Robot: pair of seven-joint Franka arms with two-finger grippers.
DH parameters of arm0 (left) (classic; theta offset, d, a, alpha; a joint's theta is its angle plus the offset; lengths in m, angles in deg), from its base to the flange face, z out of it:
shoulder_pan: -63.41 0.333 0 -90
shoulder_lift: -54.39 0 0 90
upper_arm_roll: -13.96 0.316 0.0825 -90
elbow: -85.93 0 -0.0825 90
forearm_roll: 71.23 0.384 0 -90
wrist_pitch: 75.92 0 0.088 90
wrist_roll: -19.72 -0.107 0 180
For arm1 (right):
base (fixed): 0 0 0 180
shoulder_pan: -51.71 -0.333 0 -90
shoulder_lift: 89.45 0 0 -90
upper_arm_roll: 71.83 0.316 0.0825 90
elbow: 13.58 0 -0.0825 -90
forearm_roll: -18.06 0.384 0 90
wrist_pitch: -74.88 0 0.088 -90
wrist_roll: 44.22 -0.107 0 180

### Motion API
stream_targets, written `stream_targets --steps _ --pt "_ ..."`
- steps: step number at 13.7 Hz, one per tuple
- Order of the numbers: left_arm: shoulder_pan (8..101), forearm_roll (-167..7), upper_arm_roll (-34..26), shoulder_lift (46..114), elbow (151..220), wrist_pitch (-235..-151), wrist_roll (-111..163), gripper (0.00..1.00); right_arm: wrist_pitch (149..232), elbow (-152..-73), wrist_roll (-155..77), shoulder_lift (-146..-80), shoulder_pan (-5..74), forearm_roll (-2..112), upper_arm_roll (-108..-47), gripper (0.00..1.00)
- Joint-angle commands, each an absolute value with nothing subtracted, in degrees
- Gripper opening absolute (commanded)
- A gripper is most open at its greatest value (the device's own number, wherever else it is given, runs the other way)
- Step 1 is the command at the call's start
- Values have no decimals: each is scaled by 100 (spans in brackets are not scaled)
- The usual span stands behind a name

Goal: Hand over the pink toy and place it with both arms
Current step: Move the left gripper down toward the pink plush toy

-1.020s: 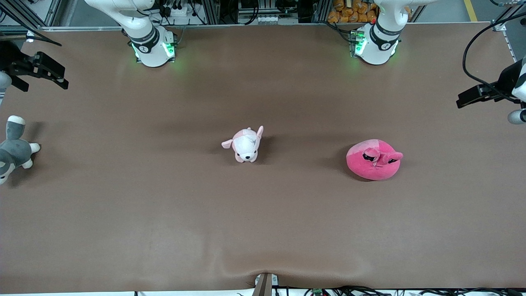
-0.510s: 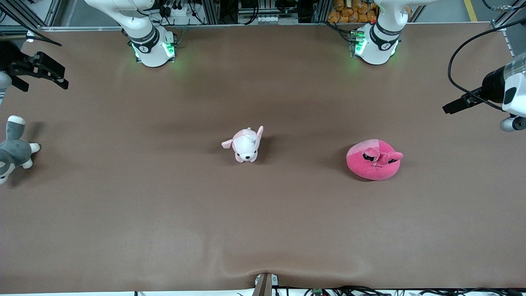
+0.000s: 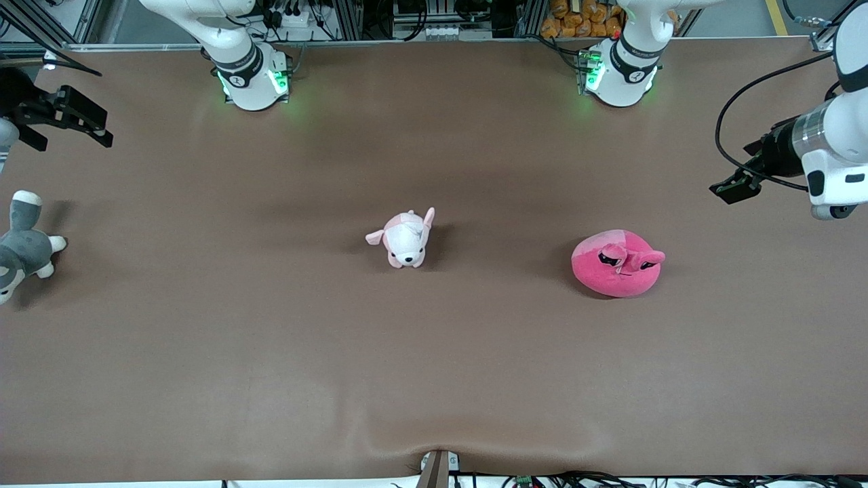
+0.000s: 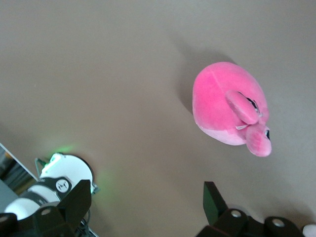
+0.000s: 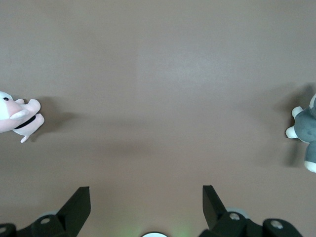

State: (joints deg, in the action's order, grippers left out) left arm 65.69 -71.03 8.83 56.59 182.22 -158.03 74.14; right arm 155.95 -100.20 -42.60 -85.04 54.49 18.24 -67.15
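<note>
Pink toy (image 3: 617, 263) (image 4: 230, 111): on table (image 3: 475, 352) toward the left arm's end, round, face toward the front camera. Left gripper (image 3: 734, 188) (image 4: 143, 207): raised over that end of the table, fingers apart, empty. Right gripper (image 3: 85, 118) (image 5: 146, 207): waits raised over the right arm's end, fingers apart, empty.

Left gripper (image 3: 729, 190) hangs with fingers spread at the left arm's table end; right gripper (image 3: 102, 132), likewise spread, waits.
</note>
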Motion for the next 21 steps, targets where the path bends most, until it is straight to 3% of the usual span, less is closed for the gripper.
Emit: stream_targets --steps 1,8,21 --pt "6578 -7202 869 5851 18217 -15810 8182 100 15539 -9937 -4308 -8532 5576 1920 -6629 100" --pt "6429 -7457 860 6045 18331 -16485 10196 100 15539 -9937 -4308 -8532 5567 1920 -6629 100" --pt "6525 -8038 860 6036 19991 -18875 10954 100 15539 -9937 -4316 -8532 5584 1929 -6629 100"
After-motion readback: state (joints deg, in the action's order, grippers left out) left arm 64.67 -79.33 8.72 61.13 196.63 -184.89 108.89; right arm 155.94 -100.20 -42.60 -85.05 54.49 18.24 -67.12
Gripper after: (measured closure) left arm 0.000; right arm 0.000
